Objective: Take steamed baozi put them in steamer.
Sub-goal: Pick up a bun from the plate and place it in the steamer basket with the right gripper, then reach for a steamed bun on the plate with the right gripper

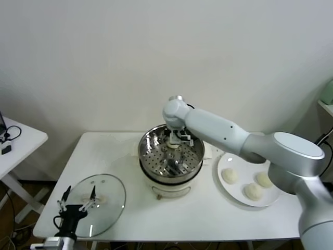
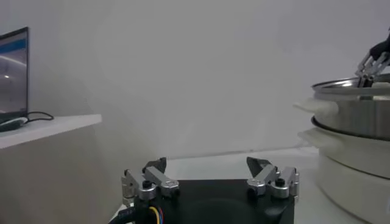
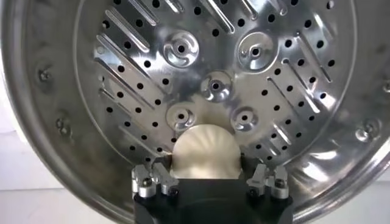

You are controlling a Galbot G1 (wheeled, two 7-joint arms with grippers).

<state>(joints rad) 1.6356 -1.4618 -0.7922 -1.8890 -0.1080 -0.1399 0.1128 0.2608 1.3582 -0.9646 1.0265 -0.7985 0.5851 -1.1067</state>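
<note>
Baozi (image 1: 172,145) number one is in the steamer (image 1: 151,159) in the head view, between the right end effector's open fingers on the perforated floor. The other three buns (image 1: 229,175) sit on the white plate (image 1: 222,162) on the counter (image 1: 208,213), beside the steamer on the robot's right. The left end effector (image 1: 79,198) is parked over the glass lid (image 1: 112,185) near the front edge.

Left wrist view: the left end effector (image 2: 210,176) has its fingers spread wide with nothing between them, and the steamer wall (image 2: 356,115) rises off to one side.

Right wrist view: the right end effector (image 3: 210,176) is open around the baozi (image 3: 204,149), one finger to each side, with the pleated dome facing the steamer's holed bottom (image 3: 213,85).

Handling-wise, I'd say these are light, soft and squishy, so they'll dent if squeezed hard. Probably a bit tacky too, so one might cling to a finger on release. Gripping low across the widest part looks like the safest hold.
</note>
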